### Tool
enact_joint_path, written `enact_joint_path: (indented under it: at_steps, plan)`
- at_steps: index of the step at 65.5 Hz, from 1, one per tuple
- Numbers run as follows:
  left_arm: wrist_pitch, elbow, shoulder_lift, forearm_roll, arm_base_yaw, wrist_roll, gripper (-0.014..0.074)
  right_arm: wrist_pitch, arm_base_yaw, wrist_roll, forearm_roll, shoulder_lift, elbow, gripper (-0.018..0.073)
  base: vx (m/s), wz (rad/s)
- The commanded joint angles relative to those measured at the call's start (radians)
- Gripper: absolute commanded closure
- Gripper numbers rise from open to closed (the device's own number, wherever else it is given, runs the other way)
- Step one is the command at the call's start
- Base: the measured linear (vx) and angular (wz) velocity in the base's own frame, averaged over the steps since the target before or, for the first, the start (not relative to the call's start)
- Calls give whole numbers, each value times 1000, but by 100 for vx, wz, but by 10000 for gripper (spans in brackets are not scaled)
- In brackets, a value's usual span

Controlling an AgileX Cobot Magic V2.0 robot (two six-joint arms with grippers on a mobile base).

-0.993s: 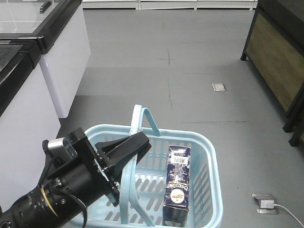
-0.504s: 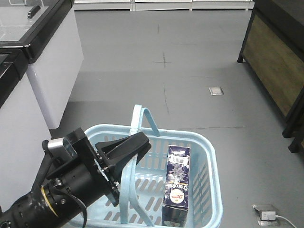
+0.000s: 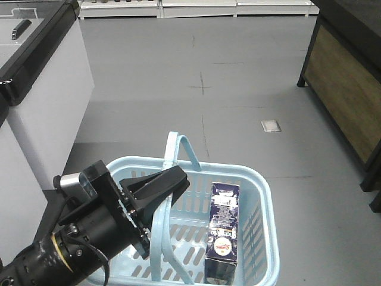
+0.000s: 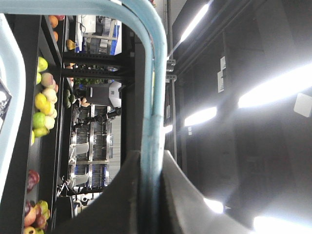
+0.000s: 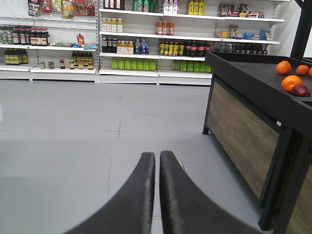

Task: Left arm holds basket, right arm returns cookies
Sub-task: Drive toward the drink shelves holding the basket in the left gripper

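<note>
Near basket right wall: cookies upright; left claw grips handle.

The basket at the lower centre of the front view is pale blue with rows of slots, and the cookies box inside it is dark navy with a white barcode and a round white-and-red logo. The left arm at lower left is black with a yellow ring and a grey block. The floor is plain grey, and the cabinet at the right edge has a wood-brown panel in a black frame.
</note>
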Motion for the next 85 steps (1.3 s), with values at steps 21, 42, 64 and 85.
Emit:
enact_joint_path:
  at_steps: [21, 42, 64, 85]
  plan:
    - [-287, -28, -36, -15, -6, -1, 599, -74, 0, -6, -3, -13, 18, 565, 39, 4]
    - [-287, -28, -36, -15, -6, -1, 599, -74, 0, -6, -3, -13, 18, 565, 43, 5]
    - [-287, -28, -36, -15, -6, -1, 599, -75, 0, -6, -3, -13, 18, 565, 46, 3]
    - [-287, -28, -36, -11, -6, -1, 599, -75, 0, -6, -3, -13, 18, 565, 50, 0]
